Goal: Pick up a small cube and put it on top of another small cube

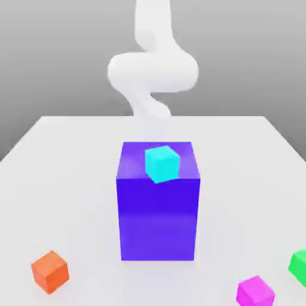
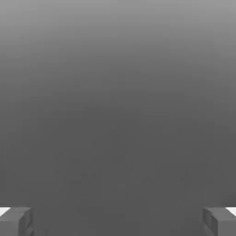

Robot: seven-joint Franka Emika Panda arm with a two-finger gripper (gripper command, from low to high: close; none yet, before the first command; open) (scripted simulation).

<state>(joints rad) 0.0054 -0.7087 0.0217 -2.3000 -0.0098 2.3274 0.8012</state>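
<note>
Mind the gripper (image 2: 118, 221) first: spread wide in the hand view, with nothing between the fingers, so probably at the very start of the job. Find the pink cube (image 1: 256, 293) on the table (image 1: 239, 209), near the exterior view's bottom edge, towards the right; find the green cube (image 1: 299, 267) close by, apart from the pink, cut by that view's right edge. Beware of the big block (image 1: 158, 218), standing between the arm (image 1: 152, 72) and both goals: by swinging low and straight across, could clip the block or knock the cyan cube (image 1: 161, 164), seen against the block's top and front edge. Cannot tell whether fully resting there or partly overhanging; best to treat as easy to topple. Lift high, then go round or well over. Beware also of mistaking cyan or the orange cube (image 1: 50, 272), over at the exterior view's left, for the right one. At the pink cube, square up to the faces before closing; by coming in skewed, could pinch corners and spin or squirt it away. By descending off-centre, could shove it into the green. On top of the green, lower gently and centre well; by releasing too high or to one side, could tip the stack
</note>
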